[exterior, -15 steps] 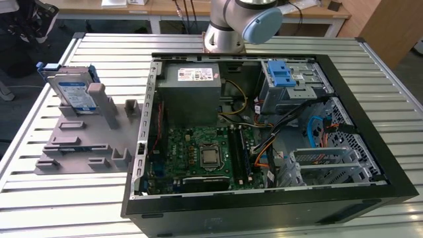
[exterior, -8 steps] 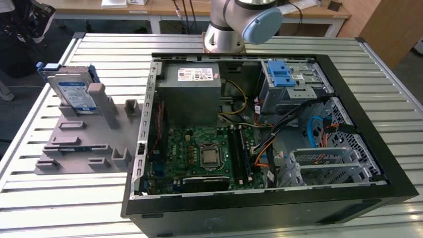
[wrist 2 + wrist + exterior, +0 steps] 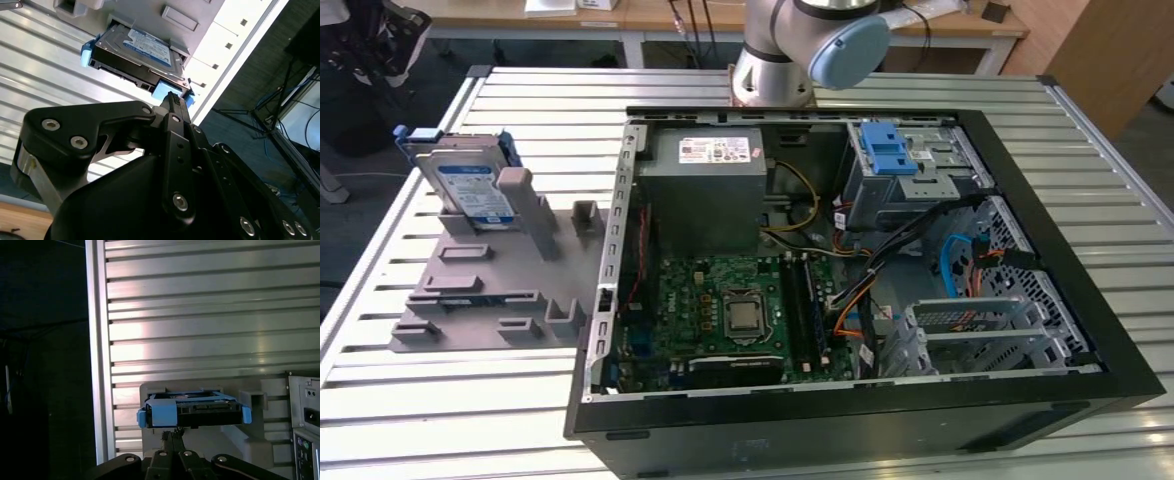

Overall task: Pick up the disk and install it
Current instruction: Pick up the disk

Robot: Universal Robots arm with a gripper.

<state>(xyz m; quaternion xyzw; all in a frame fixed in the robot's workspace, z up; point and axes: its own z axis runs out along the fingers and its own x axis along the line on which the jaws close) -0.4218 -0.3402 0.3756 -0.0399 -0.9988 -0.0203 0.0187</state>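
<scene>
"One thing first: where did the flat, rectangular silver-grey disk (image 3: 464, 185) with the blue-and-white label and blue plastic rails sit?"

"It stood on edge in a slot of the grey plastic holder (image 3: 480, 290), on the slatted aluminium worktop (image 3: 520, 110), at the exterior view's left and toward the far side. The open black computer case (image 3: 854, 415) lay just beside the holder, to its right, and the silver metal cage with a blue latch (image 3: 894, 160) sat at the case's far end."

"How would you have judged a good pick-up from there?"

"The step in hand looked like the approach to the disk. As I judged it, the jaws would have had to part wider than the disk is thick. They would then straddle its free edge squarely and close on the flat metal faces rather than on the blue rails, which looked thin enough to flex. A straight pull along the slot would have kept the disk from binding in the holder."

"And the black gripper (image 3: 172, 97)?"

"In the second wrist view it pointed at the narrow end of the disk, in line with one blue rail. The jaws were together, tip against tip, and held nothing. I could not tell from the wrist views whether the tips touched that rail."
</scene>
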